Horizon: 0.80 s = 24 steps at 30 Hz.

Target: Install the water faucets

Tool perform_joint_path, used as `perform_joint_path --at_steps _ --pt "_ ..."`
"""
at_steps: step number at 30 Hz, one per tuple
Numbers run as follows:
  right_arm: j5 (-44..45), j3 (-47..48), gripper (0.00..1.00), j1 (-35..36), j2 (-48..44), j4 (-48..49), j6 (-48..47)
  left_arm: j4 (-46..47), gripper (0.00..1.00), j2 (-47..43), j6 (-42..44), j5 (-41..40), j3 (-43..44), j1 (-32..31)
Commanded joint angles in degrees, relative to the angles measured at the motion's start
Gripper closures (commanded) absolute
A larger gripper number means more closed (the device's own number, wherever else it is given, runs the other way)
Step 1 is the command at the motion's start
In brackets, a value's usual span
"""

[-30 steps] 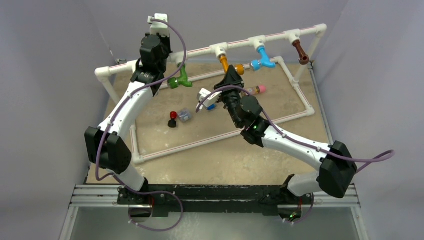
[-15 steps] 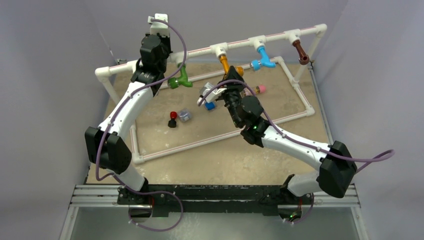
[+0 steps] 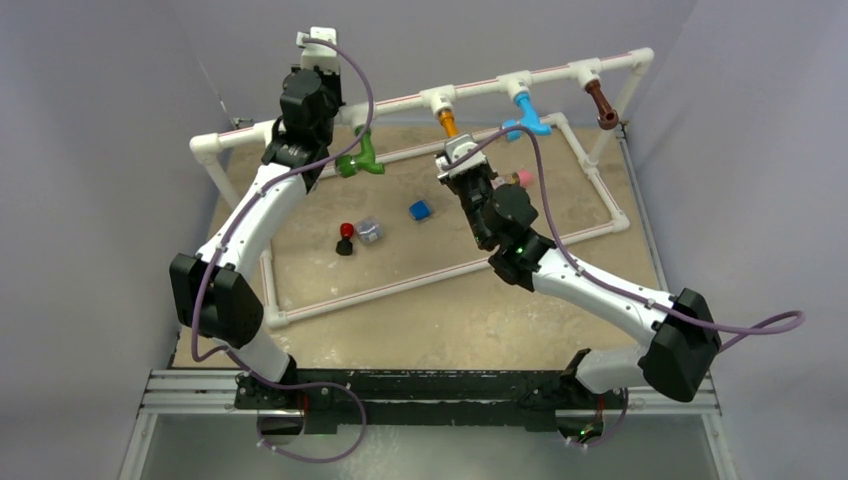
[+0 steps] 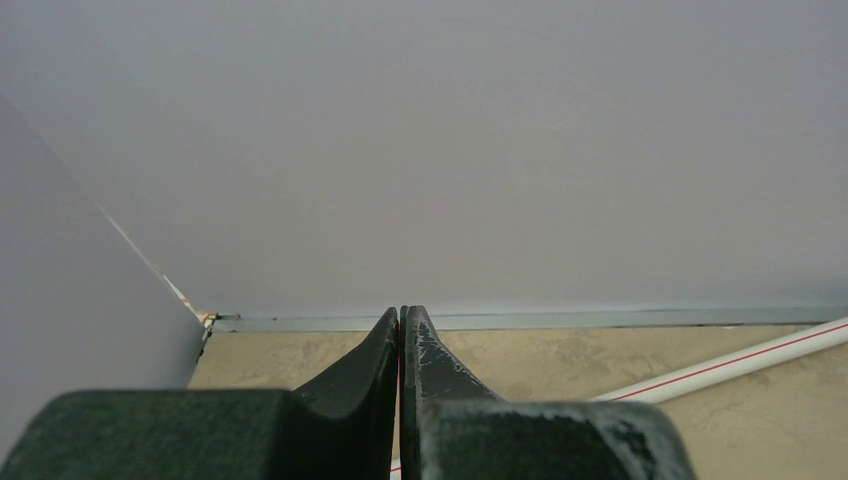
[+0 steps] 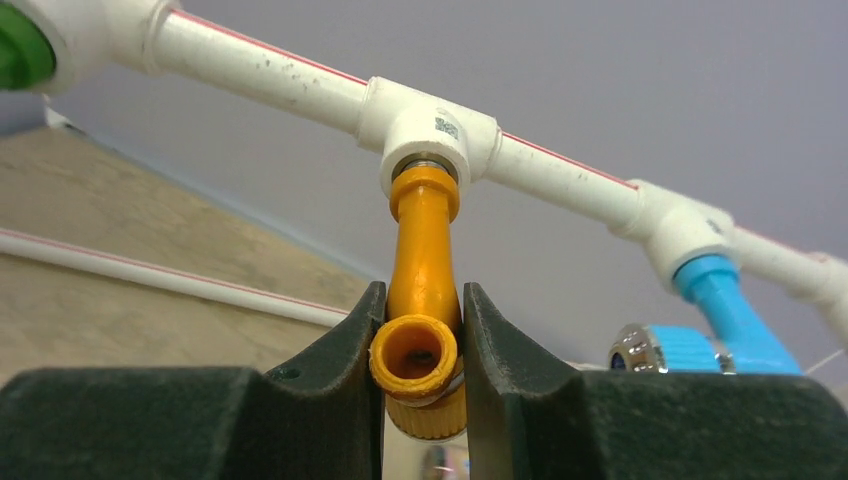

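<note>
The orange faucet (image 3: 447, 123) hangs from the middle white tee (image 5: 428, 125) of the raised pipe. My right gripper (image 3: 458, 152) is shut on its lower end; in the right wrist view the fingers (image 5: 365, 320) press both sides of the orange spout (image 5: 425, 240). The green faucet (image 3: 358, 160) hangs at the left, the blue faucet (image 3: 527, 118) and the brown faucet (image 3: 601, 104) to the right. My left gripper (image 3: 310, 72) is raised at the back left, shut and empty (image 4: 401, 312), pointing at the back wall.
The white pipe frame (image 3: 600, 190) borders the tan table. A pink-and-brown cylinder (image 3: 520, 179), a blue block (image 3: 419, 210), a red-and-black knob (image 3: 346, 238) and a small clear piece (image 3: 369, 231) lie inside it. Grey walls stand close on three sides.
My right wrist has rolled in place on the orange faucet's lower end. The blue block, once under it, now shows. The left arm has not moved.
</note>
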Motion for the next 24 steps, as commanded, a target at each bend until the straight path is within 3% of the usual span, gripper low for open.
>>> perform_joint_path --at_steps 1,14,24 --pt "-1.03 0.14 1.0 0.6 -2.86 12.72 20.59 -9.28 1.0 3.1 0.65 2.38 -2.38 -0.98" --pt "4.87 -4.7 1.0 0.67 -2.85 23.93 47.63 -9.5 1.0 3.1 0.27 2.91 -2.23 -0.96" --pt "3.91 -7.68 1.0 0.58 -5.73 23.87 82.32 -9.64 1.0 2.77 0.05 3.17 -2.26 -0.99"
